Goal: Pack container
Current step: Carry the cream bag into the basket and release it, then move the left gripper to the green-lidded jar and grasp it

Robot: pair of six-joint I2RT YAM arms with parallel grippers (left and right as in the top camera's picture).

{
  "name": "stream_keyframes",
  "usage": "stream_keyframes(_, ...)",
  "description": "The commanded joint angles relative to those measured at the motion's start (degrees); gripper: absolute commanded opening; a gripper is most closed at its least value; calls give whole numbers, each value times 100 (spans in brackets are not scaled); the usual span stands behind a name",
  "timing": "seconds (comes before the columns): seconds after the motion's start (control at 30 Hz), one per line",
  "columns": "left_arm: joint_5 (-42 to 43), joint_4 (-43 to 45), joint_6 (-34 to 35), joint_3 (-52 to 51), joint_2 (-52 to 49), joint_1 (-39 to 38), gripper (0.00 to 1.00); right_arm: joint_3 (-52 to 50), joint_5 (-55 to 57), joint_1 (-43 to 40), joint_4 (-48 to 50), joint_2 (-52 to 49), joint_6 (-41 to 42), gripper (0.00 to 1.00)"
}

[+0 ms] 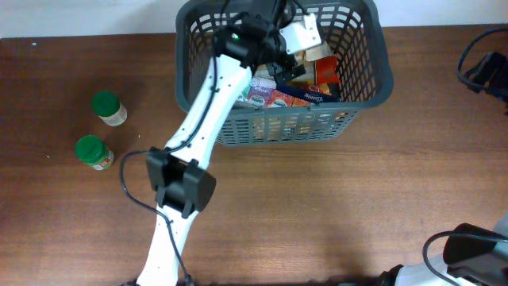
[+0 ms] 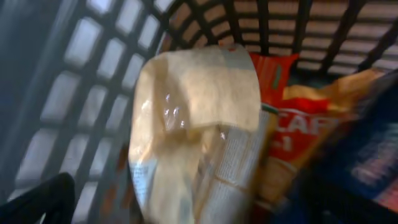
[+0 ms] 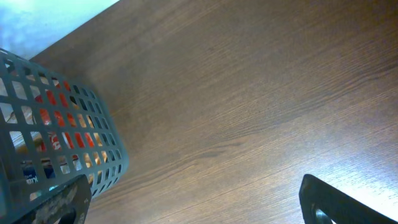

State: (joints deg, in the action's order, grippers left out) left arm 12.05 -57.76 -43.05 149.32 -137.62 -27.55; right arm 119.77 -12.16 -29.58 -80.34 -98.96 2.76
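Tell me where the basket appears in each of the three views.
Overhead: the basket is at the top, right of centre.
Left wrist: seen from inside; its lattice walls fill the left and the top.
Right wrist: at the left edge, seen from outside.
Shared landmark: the red packets inside it; in the right wrist view they show through the slots.

The container [image 1: 373,87] is crowded with packets [image 1: 278,97], and the left arm [image 1: 208,103] slants in over its near-left rim, leaving some room only at its right end. A green-lidded jar [image 1: 108,108] and a second jar [image 1: 93,152] stand well to the left on the table [image 1: 341,206]. The wood in front of and right of the container is open.
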Motion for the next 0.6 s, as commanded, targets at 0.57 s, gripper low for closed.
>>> stream_keyframes(0.57,-881,-3016,3359,280,1545,4092,99,-33,-74,-7,20,17,-13,99)
